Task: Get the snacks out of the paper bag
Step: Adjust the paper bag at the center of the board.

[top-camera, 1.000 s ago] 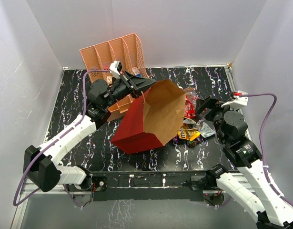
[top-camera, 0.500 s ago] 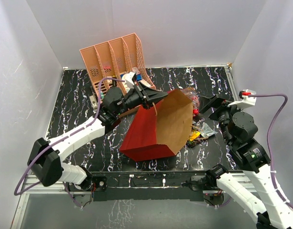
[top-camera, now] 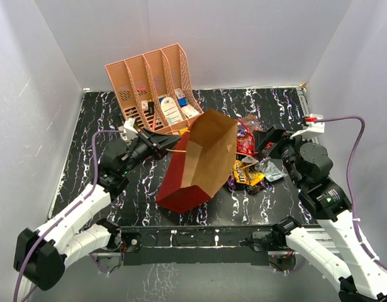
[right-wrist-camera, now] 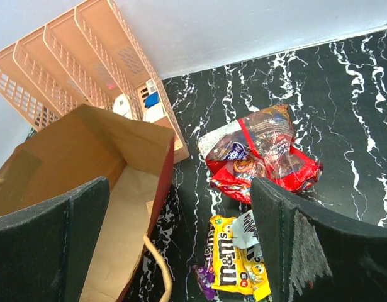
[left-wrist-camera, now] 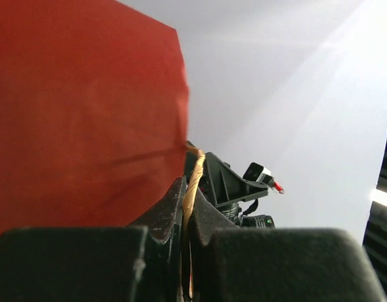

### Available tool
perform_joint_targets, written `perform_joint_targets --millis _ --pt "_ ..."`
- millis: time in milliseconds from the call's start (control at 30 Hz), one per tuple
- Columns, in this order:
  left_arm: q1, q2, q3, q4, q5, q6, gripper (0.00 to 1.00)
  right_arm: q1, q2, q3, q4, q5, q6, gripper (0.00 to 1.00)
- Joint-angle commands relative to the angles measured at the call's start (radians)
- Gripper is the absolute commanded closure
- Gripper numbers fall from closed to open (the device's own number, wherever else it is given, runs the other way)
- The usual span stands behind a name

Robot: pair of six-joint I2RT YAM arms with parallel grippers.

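The paper bag (top-camera: 202, 160), red outside and brown inside, leans tilted at mid-table with its mouth up and to the right. My left gripper (top-camera: 163, 145) is shut on its tan cord handle (left-wrist-camera: 192, 179), just left of the bag's red side (left-wrist-camera: 86, 113). The snacks lie on the table right of the bag: a shiny red bag (top-camera: 246, 143) (right-wrist-camera: 262, 154), a yellow pack (top-camera: 246, 175) (right-wrist-camera: 234, 264), a purple pack (right-wrist-camera: 206, 280) and a silvery wrapper (top-camera: 272, 170). My right gripper (top-camera: 269, 139) (right-wrist-camera: 180, 189) is open and empty above them. The bag's inside (right-wrist-camera: 111, 214) looks empty.
The salmon-pink organizer (top-camera: 152, 78) (right-wrist-camera: 73, 56) stands at the back left, behind the bag, with small boxes and cards in its near slots. White walls close in the black marbled table (top-camera: 92, 126) on three sides.
My left arm has drawn back left and toward me with the handle, letting the bag down to the left. More of the snacks show. The right gripper shifted slightly left.
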Motion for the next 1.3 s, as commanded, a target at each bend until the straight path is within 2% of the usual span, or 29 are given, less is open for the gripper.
perform_joint_targets --millis 0,333,500,567,667,867,933,1033,1167,1267 --pt "0.052 -0.113 0.044 -0.186 -0.019 0.114 1.00 -0.004 0.027 -0.003 0.052 -0.058 -0.013 0.02" --pt "0.116 -0.256 0.009 -0.492 -0.029 0.260 1.00 -0.004 0.170 0.108 -0.001 -0.440 0.062 0.02" --pt "0.136 -0.304 0.085 -0.767 -0.126 0.417 1.00 -0.004 0.188 0.151 0.031 -0.474 0.063 0.02" --pt "0.136 -0.311 0.093 -0.831 -0.159 0.457 1.00 -0.004 0.196 0.161 0.034 -0.470 0.058 0.02" --pt "0.136 -0.305 0.080 -0.846 -0.152 0.482 1.00 -0.004 0.201 0.174 0.029 -0.463 0.044 0.02" --pt "0.136 -0.210 0.054 -0.732 0.003 0.492 1.00 -0.004 0.194 0.211 -0.011 -0.411 -0.013 0.02" --pt "0.137 -0.191 0.083 -0.761 -0.005 0.515 1.00 -0.004 0.188 0.222 -0.026 -0.385 -0.038 0.02" --pt "0.137 -0.215 0.146 -0.857 -0.096 0.577 0.90 -0.004 0.185 0.246 -0.042 -0.353 -0.062 0.02" --pt "0.136 -0.244 0.198 -0.997 -0.232 0.628 0.67 -0.004 0.184 0.279 -0.054 -0.337 -0.081 0.02" --pt "0.137 -0.291 0.209 -1.064 -0.294 0.644 0.37 -0.004 0.185 0.294 -0.046 -0.300 -0.071 0.02"
